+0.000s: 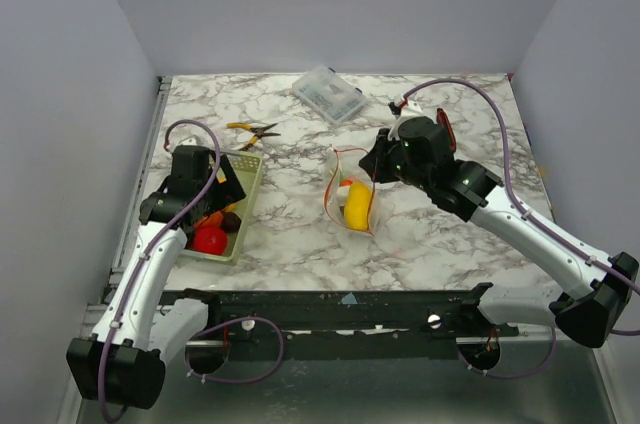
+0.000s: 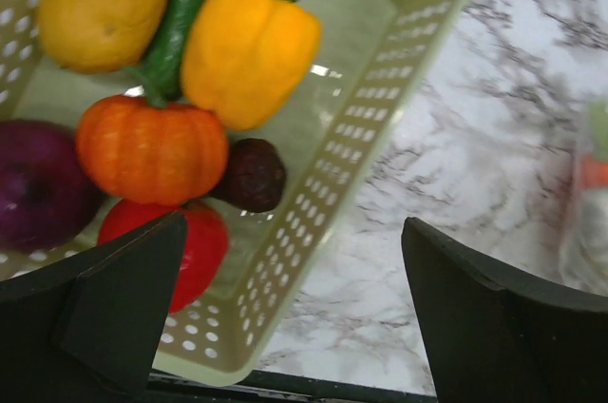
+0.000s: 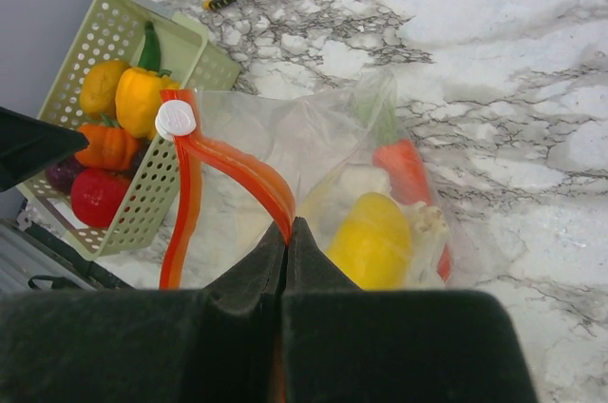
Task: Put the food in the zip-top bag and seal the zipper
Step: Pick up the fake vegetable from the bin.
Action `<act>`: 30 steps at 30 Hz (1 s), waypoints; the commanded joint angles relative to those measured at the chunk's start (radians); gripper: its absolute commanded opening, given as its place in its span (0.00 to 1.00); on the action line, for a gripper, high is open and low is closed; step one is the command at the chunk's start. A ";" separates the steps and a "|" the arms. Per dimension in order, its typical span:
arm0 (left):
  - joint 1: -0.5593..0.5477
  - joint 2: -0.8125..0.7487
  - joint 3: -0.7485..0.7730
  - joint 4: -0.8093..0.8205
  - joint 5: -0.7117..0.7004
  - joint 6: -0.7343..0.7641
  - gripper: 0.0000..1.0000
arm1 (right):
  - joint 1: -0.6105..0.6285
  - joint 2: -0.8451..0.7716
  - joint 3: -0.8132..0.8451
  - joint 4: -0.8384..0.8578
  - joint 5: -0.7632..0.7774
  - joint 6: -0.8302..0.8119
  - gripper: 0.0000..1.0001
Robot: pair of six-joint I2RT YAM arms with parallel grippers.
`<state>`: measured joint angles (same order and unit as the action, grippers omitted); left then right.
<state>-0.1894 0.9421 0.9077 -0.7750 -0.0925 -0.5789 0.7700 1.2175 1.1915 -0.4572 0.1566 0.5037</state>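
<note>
The clear zip-top bag (image 1: 350,202) lies at mid-table, its mouth held up. In the right wrist view the bag (image 3: 285,137) holds a yellow lemon (image 3: 372,241), an orange carrot (image 3: 404,170) and white garlic (image 3: 353,184). My right gripper (image 3: 288,228) is shut on the red-orange zipper strip (image 3: 242,167), a white slider (image 3: 176,120) at the strip's far end. My left gripper (image 2: 294,317) is open and empty, hovering over the corner of the green basket (image 2: 380,70). The basket holds a red tomato (image 2: 198,243), pumpkin (image 2: 152,148), yellow pepper (image 2: 252,47), orange (image 2: 103,4) and other food.
Yellow-handled pliers (image 1: 252,130) lie behind the basket (image 1: 250,179). A rigid clear lidded box (image 1: 328,94) stands at the back centre. A dark rail runs along the table's near edge.
</note>
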 commanded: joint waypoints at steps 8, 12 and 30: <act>0.286 0.004 -0.080 -0.108 -0.127 -0.204 0.99 | -0.007 -0.029 -0.024 0.046 -0.042 -0.011 0.00; 0.346 0.031 -0.108 -0.086 -0.097 -0.282 0.98 | -0.006 -0.033 -0.032 0.049 -0.042 -0.010 0.00; 0.429 0.219 -0.174 0.056 0.013 -0.435 0.79 | -0.005 -0.051 -0.036 0.043 -0.031 -0.020 0.00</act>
<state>0.2169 1.1378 0.7532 -0.7391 -0.0780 -0.9958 0.7700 1.1980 1.1694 -0.4347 0.1326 0.4965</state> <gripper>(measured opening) 0.819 0.005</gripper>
